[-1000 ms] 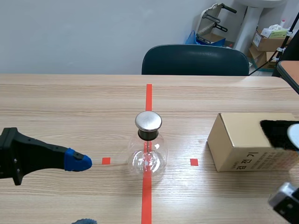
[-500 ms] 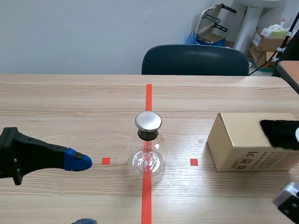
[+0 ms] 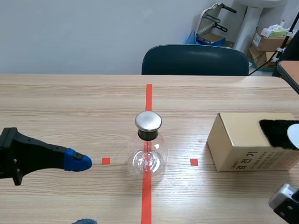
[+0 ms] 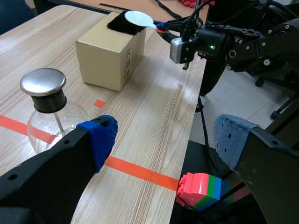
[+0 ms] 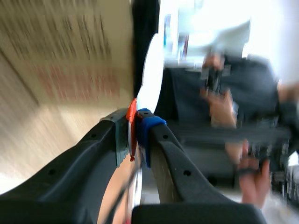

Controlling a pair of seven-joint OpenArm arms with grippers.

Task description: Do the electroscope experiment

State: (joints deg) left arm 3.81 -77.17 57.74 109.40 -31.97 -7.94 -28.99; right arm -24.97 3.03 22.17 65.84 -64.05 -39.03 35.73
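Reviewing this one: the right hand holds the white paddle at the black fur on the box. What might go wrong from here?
1. The right hand pinches the paddle only by its thin orange handle, so rubbing it on the fur might twist it loose.
2. The glass electroscope stands free on the table. A heavy touch on its metal cap may tip it.

Nothing can be read for certain. In the scene view, the cardboard box [image 3: 233,140] at the right of the frame bears a few large black characters [image 3: 253,158] on its near face. Beside them run lines of small red print [image 3: 276,161]. Both are too small and blurred to make out.
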